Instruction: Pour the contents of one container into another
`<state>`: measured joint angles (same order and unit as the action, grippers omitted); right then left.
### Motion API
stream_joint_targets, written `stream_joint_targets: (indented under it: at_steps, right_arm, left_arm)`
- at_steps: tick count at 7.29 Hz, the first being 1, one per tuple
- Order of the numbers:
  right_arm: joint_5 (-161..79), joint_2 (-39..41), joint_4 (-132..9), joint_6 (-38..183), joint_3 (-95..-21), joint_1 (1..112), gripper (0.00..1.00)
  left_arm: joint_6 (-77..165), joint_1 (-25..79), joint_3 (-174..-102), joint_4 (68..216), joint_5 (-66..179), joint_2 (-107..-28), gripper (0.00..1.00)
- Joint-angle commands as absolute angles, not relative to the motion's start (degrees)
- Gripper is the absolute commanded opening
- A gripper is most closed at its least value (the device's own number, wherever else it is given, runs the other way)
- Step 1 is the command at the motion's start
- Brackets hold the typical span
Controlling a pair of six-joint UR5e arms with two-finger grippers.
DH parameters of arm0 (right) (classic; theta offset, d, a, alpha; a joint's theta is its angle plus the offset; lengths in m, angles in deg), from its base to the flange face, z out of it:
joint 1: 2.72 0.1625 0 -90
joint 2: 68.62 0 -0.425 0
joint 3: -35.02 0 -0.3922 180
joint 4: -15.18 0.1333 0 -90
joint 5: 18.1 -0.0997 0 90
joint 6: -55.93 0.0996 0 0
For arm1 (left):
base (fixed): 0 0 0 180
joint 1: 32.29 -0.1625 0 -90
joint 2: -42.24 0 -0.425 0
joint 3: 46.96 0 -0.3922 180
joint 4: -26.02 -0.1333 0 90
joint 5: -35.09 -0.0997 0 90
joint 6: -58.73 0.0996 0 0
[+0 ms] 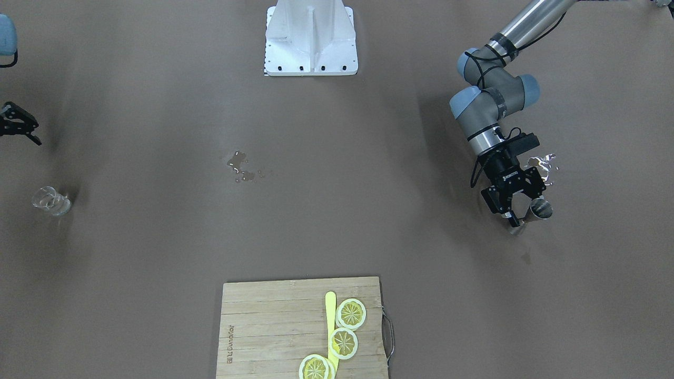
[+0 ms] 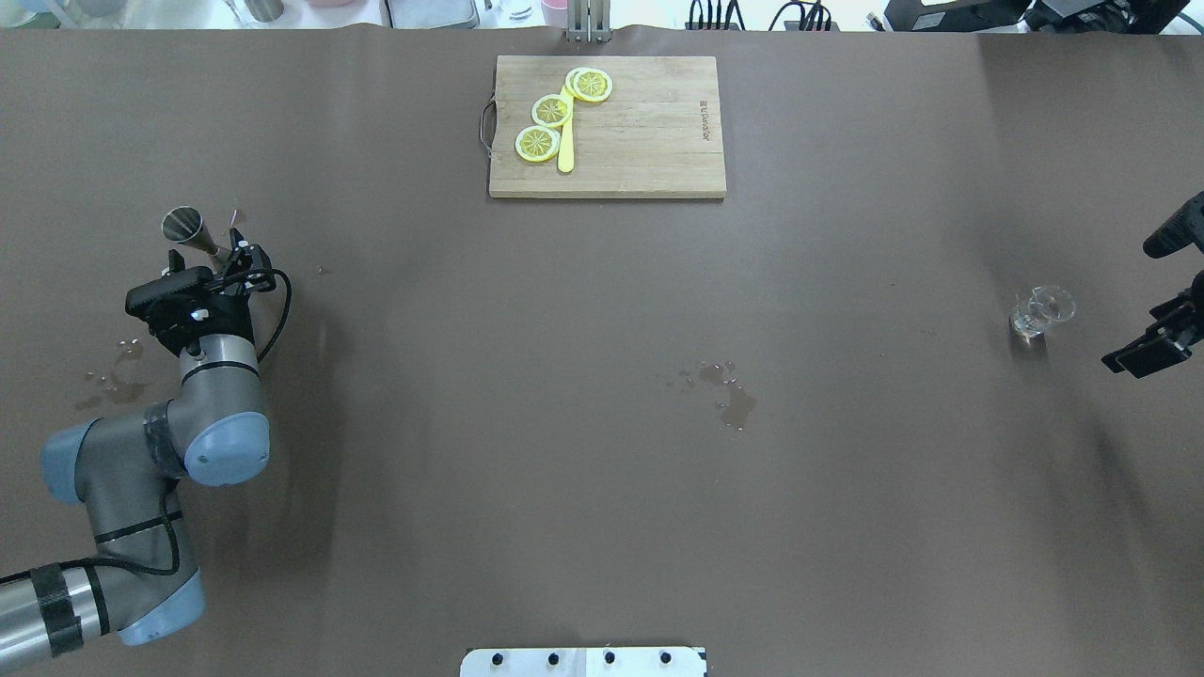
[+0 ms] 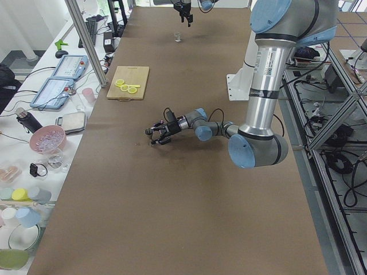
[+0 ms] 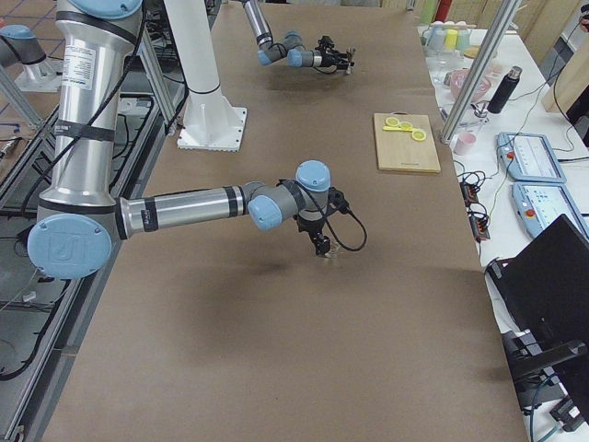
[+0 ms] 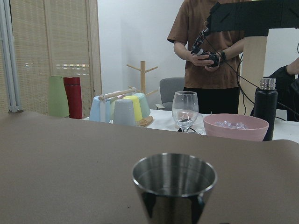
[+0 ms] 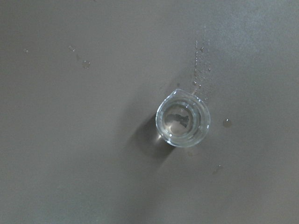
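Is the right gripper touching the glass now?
Apart. In the front-facing view, bare table shows between the right gripper and the glass; the overhead view agrees.

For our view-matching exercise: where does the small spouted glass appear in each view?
Front-facing: glass far left.
Overhead: far right.
Exterior left: top, far end.
Exterior right: below right gripper, faint.
Left wrist: not in it.
Right wrist: centre-right.
Shared landmark, exterior views: cutting board.

Left wrist view's lower edge cuts off the polished steel jigger [image 5: 174, 186] below its cup; whether the left gripper [image 1: 516, 211] touches it is too small to tell; the black right gripper [image 2: 1155, 350], cropped at the overhead view's edge, leaves its jaw spacing unreadable.
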<state>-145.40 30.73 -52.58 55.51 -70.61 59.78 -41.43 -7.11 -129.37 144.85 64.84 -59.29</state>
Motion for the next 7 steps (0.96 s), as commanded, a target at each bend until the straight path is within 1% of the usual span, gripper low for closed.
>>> stream_joint_targets:
  at_steps: [1, 2, 3, 6, 7]
  right_arm:
    - [-143.78, 30.7, -36.78, 55.75, -61.21, 58.29, 1.0]
    - [-144.47, 30.34, -27.02, 56.71, -55.3, 58.28, 1.0]
    - [-145.26, 30.34, -25.44, 57.16, -53.33, 58.28, 1.0]
    - [-148.69, 26.75, -22.89, 56.2, -52.25, 58.28, 1.0]
    - [-148.44, 26.83, -18.78, 56.98, -51.21, 58.19, 1.0]
  left_arm:
    - [-41.64, -7.32, -128.88, 144.85, 64.89, -59.54, 0.81]
    - [-42.34, -7.32, -128.18, 144.85, 64.89, -59.54, 0.75]
    - [-42.52, -7.32, -128.26, 144.85, 64.89, -59.54, 0.68]
    - [-42.35, -7.32, -128.7, 144.85, 64.89, -59.54, 0.67]
    - [-42.43, -7.32, -128.62, 144.85, 64.89, -59.54, 0.67]
